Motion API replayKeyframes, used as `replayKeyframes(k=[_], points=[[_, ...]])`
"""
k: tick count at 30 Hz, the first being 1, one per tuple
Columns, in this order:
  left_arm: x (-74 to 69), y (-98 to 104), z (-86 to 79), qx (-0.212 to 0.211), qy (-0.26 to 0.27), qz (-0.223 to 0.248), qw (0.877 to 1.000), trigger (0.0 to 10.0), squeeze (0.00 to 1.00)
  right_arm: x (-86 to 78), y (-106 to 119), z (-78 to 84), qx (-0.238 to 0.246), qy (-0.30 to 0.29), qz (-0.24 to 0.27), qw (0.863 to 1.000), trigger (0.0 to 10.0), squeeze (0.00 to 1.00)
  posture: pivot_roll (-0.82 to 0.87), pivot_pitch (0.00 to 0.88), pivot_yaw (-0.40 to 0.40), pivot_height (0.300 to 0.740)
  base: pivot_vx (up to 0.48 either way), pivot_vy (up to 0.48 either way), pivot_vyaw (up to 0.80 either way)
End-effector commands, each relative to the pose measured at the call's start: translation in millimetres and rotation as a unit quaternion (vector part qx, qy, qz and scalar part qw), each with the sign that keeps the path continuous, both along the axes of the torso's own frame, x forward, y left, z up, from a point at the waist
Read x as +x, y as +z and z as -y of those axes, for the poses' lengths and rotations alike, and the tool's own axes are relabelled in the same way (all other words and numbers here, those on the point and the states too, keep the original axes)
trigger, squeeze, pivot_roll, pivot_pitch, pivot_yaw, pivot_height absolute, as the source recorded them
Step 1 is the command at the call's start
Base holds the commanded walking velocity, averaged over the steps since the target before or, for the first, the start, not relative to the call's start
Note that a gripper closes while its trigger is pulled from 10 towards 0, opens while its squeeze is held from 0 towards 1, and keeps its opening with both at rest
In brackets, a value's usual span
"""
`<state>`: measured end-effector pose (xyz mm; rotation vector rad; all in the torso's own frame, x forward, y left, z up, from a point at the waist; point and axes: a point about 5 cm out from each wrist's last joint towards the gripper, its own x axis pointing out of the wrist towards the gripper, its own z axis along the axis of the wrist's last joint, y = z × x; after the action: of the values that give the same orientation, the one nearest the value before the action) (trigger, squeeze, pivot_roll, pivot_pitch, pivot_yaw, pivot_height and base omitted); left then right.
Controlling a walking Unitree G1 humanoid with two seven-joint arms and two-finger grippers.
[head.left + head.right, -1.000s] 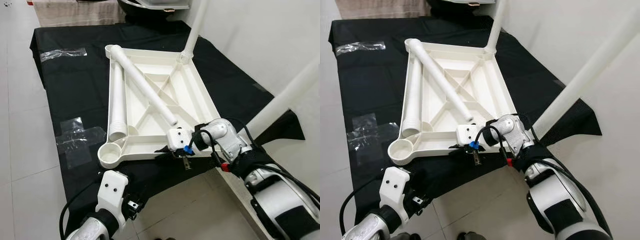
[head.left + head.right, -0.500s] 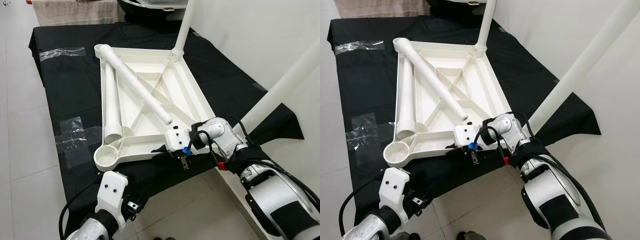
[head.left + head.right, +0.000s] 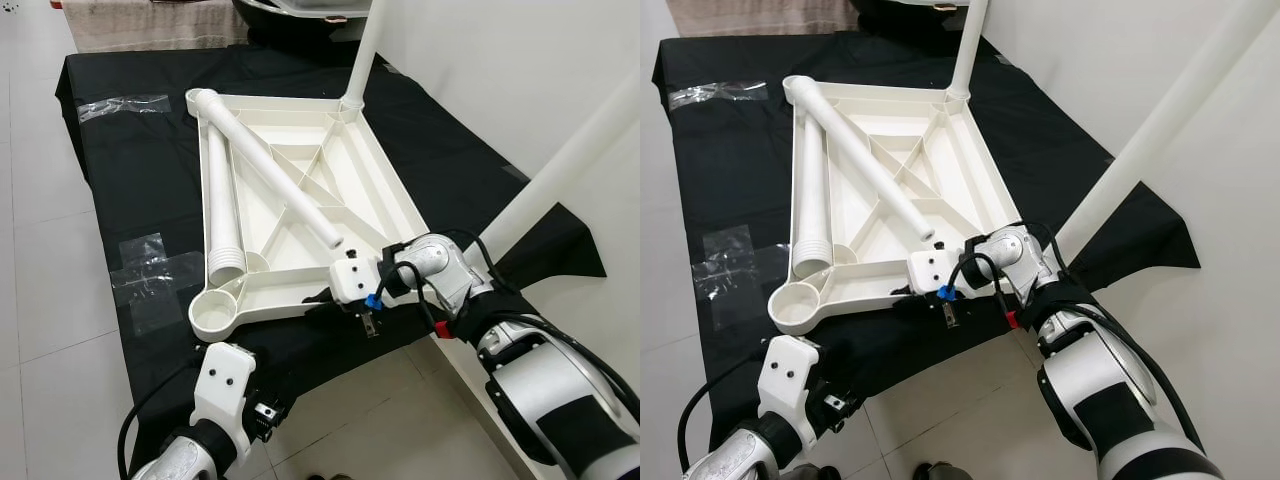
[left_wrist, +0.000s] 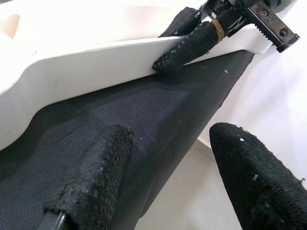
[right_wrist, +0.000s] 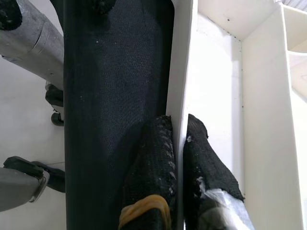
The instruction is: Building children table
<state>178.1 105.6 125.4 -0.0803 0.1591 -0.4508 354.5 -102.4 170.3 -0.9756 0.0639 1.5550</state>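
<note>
The white plastic tabletop [image 3: 300, 190] lies upside down, its ribbed underside forming an open tray. Inside it rest two loose white table legs: one leg [image 3: 272, 168] lies diagonally across the ribs, its near end just beyond the right gripper [image 3: 325, 297]; the other leg [image 3: 224, 205] lies along the rim on the side away from that gripper, its ridged end next to the round corner socket [image 3: 218, 314]. Two more legs stand upright in sockets: one [image 3: 364, 50] at the far corner, well apart from the gripper, and one [image 3: 560, 170] rising just behind the right arm.

The right gripper is pinched on the near rim of the tabletop; in the right wrist view its two black fingers [image 5: 156, 158] press against either side of the thin white wall [image 5: 181, 86].

The left gripper [image 4: 163, 158] hovers below and in front of the same rim, near the corner socket, its fingers [image 4: 93, 177] spread apart with nothing between them; beyond them the left wrist view shows the right gripper's fingertip on the rim.

The tabletop rests on a black cloth [image 3: 150, 160] spread over a table above the light tiled floor [image 3: 40, 300]. Strips of clear tape [image 3: 150, 275] sit on the cloth beyond the left gripper, and another strip [image 3: 125, 103] lies near the far edge. A white wall [image 3: 520, 70] runs along the right arm's side.
</note>
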Motion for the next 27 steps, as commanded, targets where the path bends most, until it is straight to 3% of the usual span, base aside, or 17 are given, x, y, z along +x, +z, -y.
replayKeyframes(k=[1,2,3,5,6,11,12,14,15,22,23,24,25,27], points=[[-3.7,-1,2.6,-0.002,-0.009,-0.005,1.0,10.0,0.0,3.6,30,-10.0,0.035,0.033,0.077,0.996,10.0,0.0,0.07,0.132,-0.188,0.74,0.0,0.0,0.0],[-3.7,-1,2.5,-0.003,-0.01,-0.005,1.0,10.0,0.0,4.2,30,-9.8,0.037,0.029,0.08,0.996,10.0,0.0,0.07,0.128,-0.186,0.74,0.0,0.0,0.0],[-3.9,-1,2.6,-0.003,-0.01,-0.006,1.0,10.0,0.0,5.9,33,-10.0,0.05,0.017,0.092,0.994,10.0,0.73,0.07,0.122,-0.183,0.74,0.0,0.0,0.0],[-4.0,-1,2.6,-0.003,-0.011,-0.007,1.0,10.0,0.0,7.1,34,-10.1,0.059,0.009,0.1,0.993,10.0,0.73,0.07,0.122,-0.183,0.74,0.0,0.0,0.0],[-4.1,-1,2.6,-0.003,-0.012,-0.007,1.0,10.0,0.0,6.9,35,-9.0,0.065,0.008,0.099,0.993,10.0,1.0,0.07,0.12,-0.181,0.74,0.0,0.0,0.0],[-4.3,-2,2.4,-0.002,-0.013,-0.007,1.0,10.0,0.0,6.3,38,-1.3,0.071,0.009,0.084,0.994,10.0,1.0,0.07,0.112,-0.18,0.74,0.0,0.0,0.0],[-4.3,-2,2.3,-0.002,-0.013,-0.007,1.0,10.0,0.0,6.3,38,-0.1,0.07,0.009,0.083,0.994,10.0,0.6,0.07,0.112,-0.18,0.74,0.0,0.0,0.0],[-4.3,-2,2.5,-0.002,-0.013,-0.007,1.0,10.0,0.0,5.6,38,2.8,0.067,0.012,0.081,0.994,10.0,0.6,0.07,0.106,-0.179,0.74,0.0,0.0,0.0],[-4.4,-2,2.6,-0.001,-0.014,-0.007,1.0,10.0,0.0,4.3,39,7.4,0.062,0.017,0.074,0.995,10.0,0.0,0.07,0.106,-0.179,0.74,0.0,0.0,0.0],[-4.7,-3,2.9,-0.002,-0.014,-0.008,1.0,10.0,0.0,1.7,47,15.8,0.079,0.024,0.036,0.996,10.0,0.0,0.08,0.102,-0.18,0.74,0.0,0.0,0.0],[-4.4,-3,2.6,-0.002,-0.014,-0.007,1.0,10.0,0.0,12.6,64,10.1,0.161,-0.045,0.011,0.986,10.0,0.0,0.07,0.109,-0.178,0.74,0.0,0.0,0.0],[-4.4,-3,2.6,-0.002,-0.014,-0.007,1.0,10.0,0.0,12.6,64,10.1,0.161,-0.045,0.011,0.986,10.0,0.0,0.07,0.109,-0.178,0.74,0.0,0.0,0.0],[-3.8,-2,2.1,-0.002,-0.014,-0.007,1.0,10.0,0.0,30.4,89,3.2,0.288,-0.161,-0.021,0.944,10.0,0.0,0.07,0.112,-0.177,0.74,0.0,0.0,0.0],[-3.8,-2,2.1,-0.002,-0.014,-0.007,1.0,10.0,0.0,30.4,89,3.2,0.288,-0.161,-0.021,0.944,10.0,0.0,0.07,0.112,-0.177,0.74,0.0,0.0,0.0]])
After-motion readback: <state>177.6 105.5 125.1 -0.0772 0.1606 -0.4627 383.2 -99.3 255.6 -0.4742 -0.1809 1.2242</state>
